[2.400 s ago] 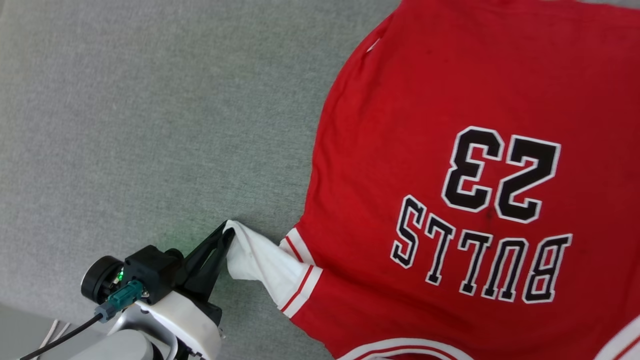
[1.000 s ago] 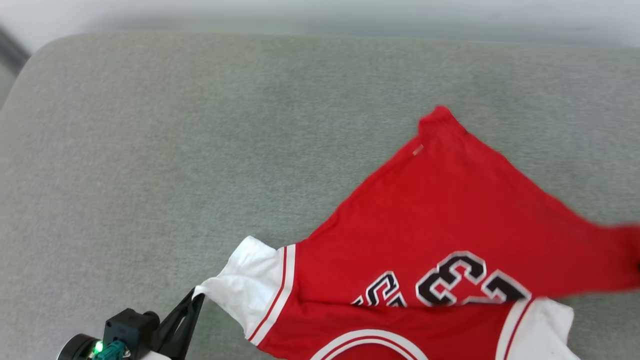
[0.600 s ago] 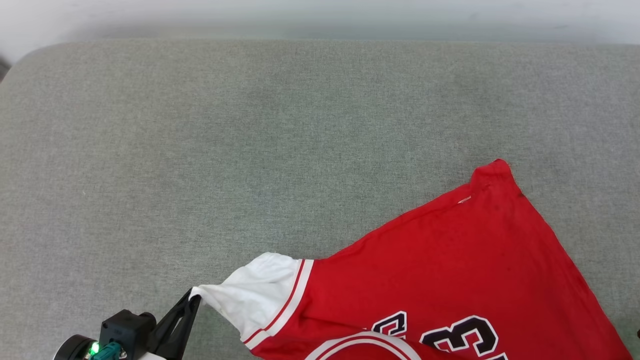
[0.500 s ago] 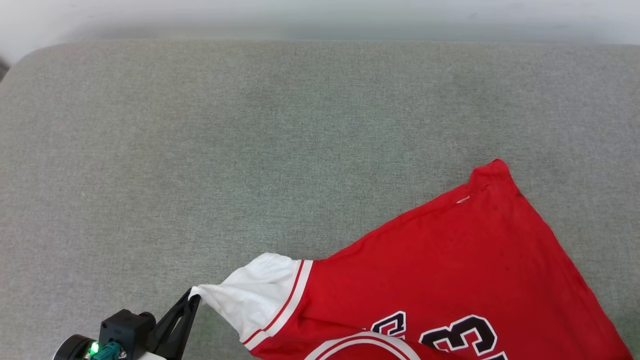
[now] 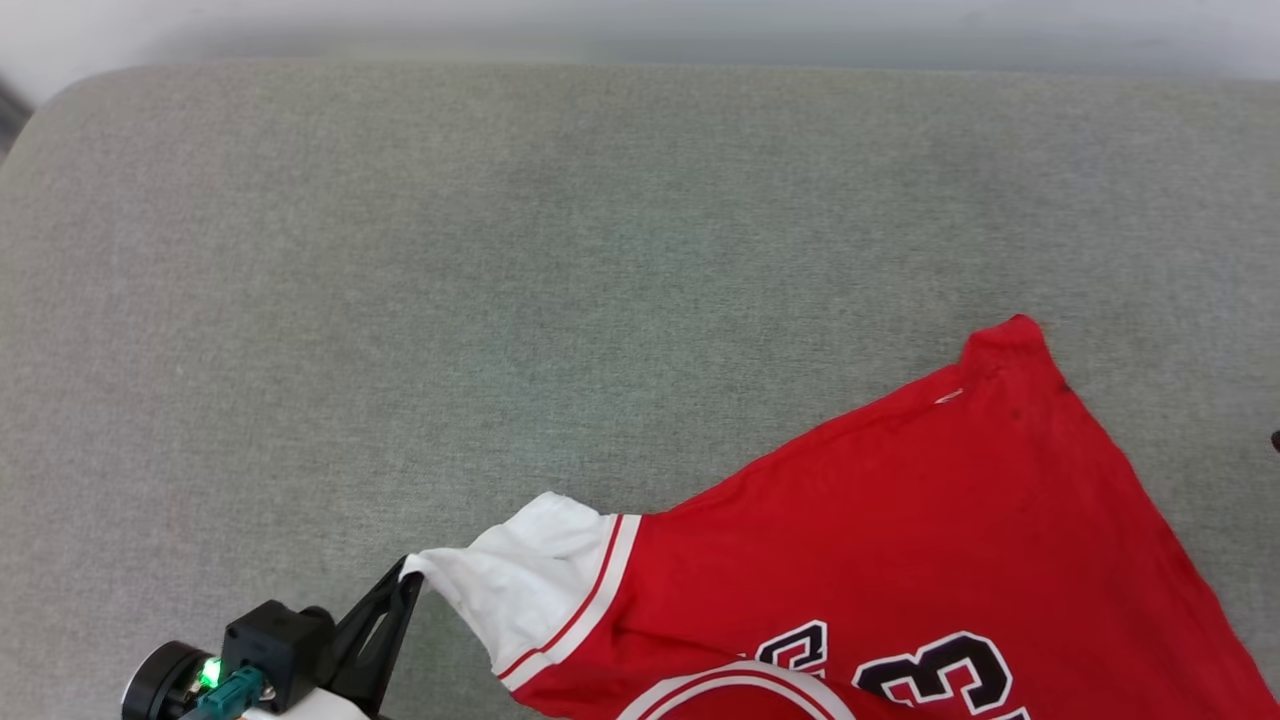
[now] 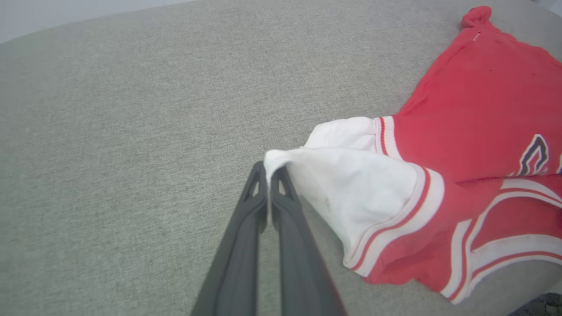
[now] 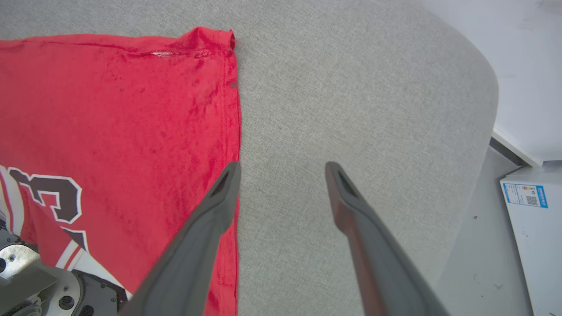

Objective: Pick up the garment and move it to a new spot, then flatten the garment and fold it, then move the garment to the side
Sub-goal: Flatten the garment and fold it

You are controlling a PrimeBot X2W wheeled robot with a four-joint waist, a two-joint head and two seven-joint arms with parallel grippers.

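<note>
Two grippers are working at your garment [image 5: 900, 520], and they are doing different things. Your left gripper [image 6: 268, 169] is pinching the tip of the white sleeve [image 6: 351, 188], with its two dark fingers [image 6: 246, 228] pressing together on the cloth and no gap showing between them. The sleeve is stretching out from that pinch toward the red body. Your right gripper [image 7: 283, 169] is standing wide open and gripping nothing. Bare grey cushion [image 5: 500, 250] is showing between its fingers. In the right wrist view its left-hand finger is crossing the garment's red edge, though you cannot tell from there whether it is touching the cloth. The garment is lying on the grey cushion, toward the lower right of the head view. Its lettered side is facing up, a black numeral outlined in white is showing near the bottom edge, and one red corner is pointing away from you. Red-and-white striped trim is running along the sleeve's seam, and a curved white band is peeking in at the bottom of the head view. Past the cushion's rounded end in the right wrist view, a pale floor [image 7: 483, 245] is showing, and a white box [image 7: 527, 228] with a blue label is sitting on it.
</note>
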